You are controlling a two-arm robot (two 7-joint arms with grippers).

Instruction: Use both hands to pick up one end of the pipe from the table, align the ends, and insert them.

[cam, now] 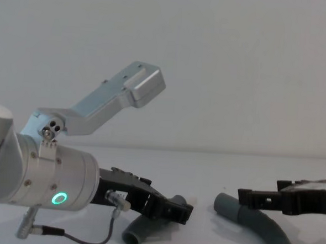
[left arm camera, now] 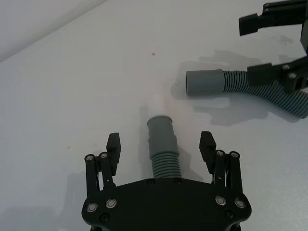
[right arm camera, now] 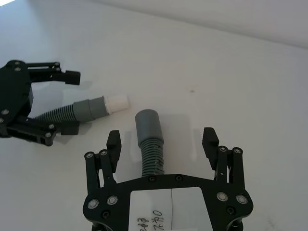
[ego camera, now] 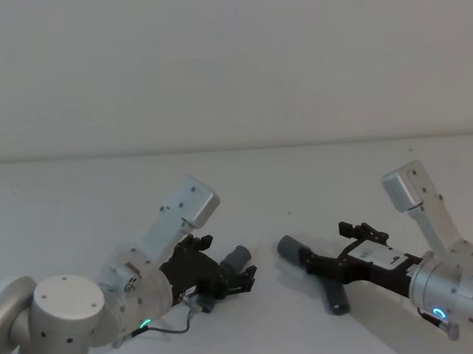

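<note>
Spigot hose piece [left arm camera: 163, 166] flat on table [ego camera: 73, 208]; we take its white spigot [left arm camera: 156, 103] as landmark. Long axis runs straight out from left gripper [left arm camera: 160, 140], back from spigot, between jaws spread wide; nothing held, jaws clear of ribs on both sides. Second hose piece [right arm camera: 151, 154] lies across from spigot, close by, plain cuff [right arm camera: 147, 121] turned roughly toward it, axes not in line. Right gripper [right arm camera: 162, 136] straddles it likewise, jaws wide, empty. We judge each arm nearest own piece: clamp ribs behind cuff, lift, square cuff to spigot.
</note>
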